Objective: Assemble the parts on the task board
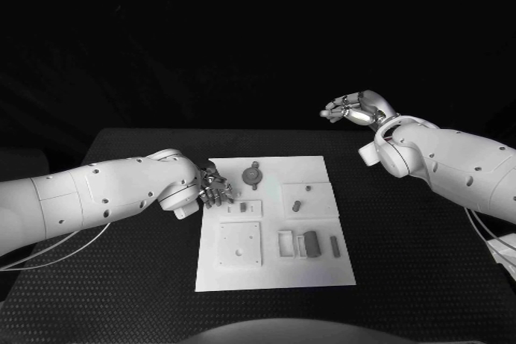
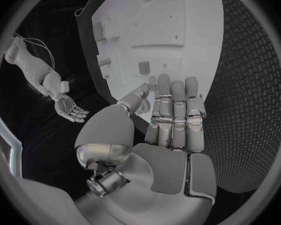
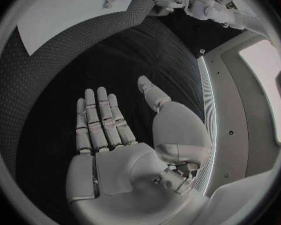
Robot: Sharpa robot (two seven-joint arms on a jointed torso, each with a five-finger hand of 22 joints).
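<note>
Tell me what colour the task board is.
White, clearest in the head view: the task board.

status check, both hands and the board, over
Left hand nearly closed at the task board left edge, probably holding something. Right hand open, raised beyond the table's far right corner. Grey parts lie on the board. Nothing in the way.

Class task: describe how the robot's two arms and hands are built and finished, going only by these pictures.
Both arms have smooth white shells dotted with small dark holes. The left hand and right hand are silver metal, with segmented fingers and flat plated palms. Thin pale cables loop beneath the left arm and beside the right arm.
</note>
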